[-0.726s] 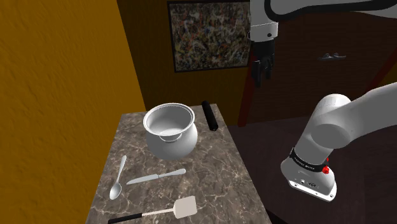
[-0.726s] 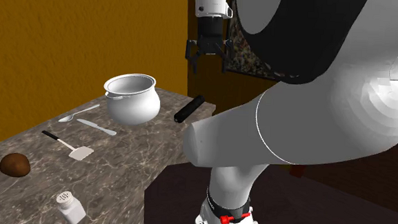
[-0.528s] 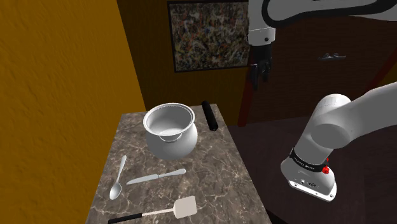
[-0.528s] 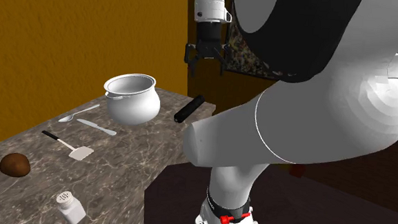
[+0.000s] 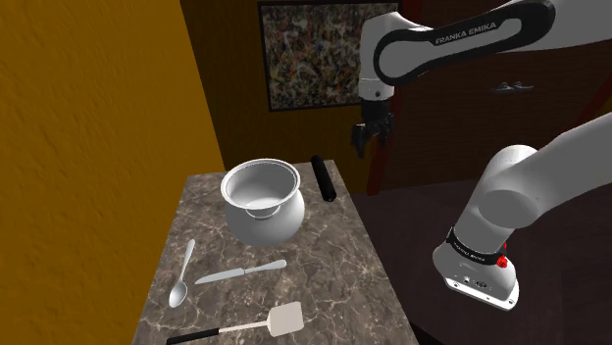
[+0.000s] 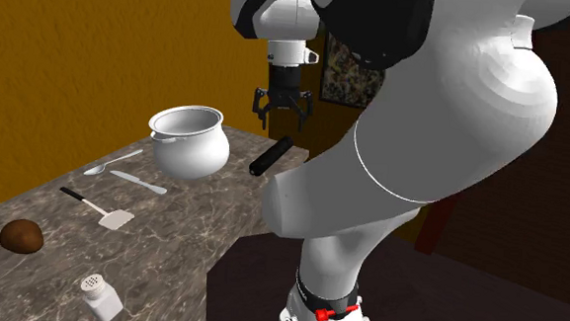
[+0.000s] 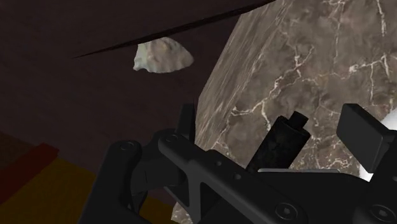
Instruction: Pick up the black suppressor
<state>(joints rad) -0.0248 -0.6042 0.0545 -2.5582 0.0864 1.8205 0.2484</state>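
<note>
The black suppressor (image 5: 323, 177) is a short dark cylinder lying at the far right corner of the marble table (image 5: 324, 265), just right of the pot in the shoulder view. It also lies near the table edge (image 6: 270, 156). My gripper (image 5: 370, 137) hangs in the air above it and a little to the shoulder view's right. In the second exterior view the gripper (image 6: 282, 115) is open, its fingers spread with nothing between them. Looking along the gripper (image 7: 272, 113), the suppressor (image 7: 283, 143) lies on the marble below, between the two fingers and untouched.
A white pot (image 5: 260, 201) stands beside the suppressor. A spoon (image 5: 182, 274), a knife (image 5: 239, 271) and a spatula (image 5: 245, 326) lie nearer the front. A brown lump (image 6: 21, 235) and a shaker (image 6: 100, 297) sit at the near end. An orange wall runs along the table's far side.
The gripper has come down and moved toward the shoulder view's left, closer to the suppressor. The upper arm has swung into view. Nothing on the table has moved.
</note>
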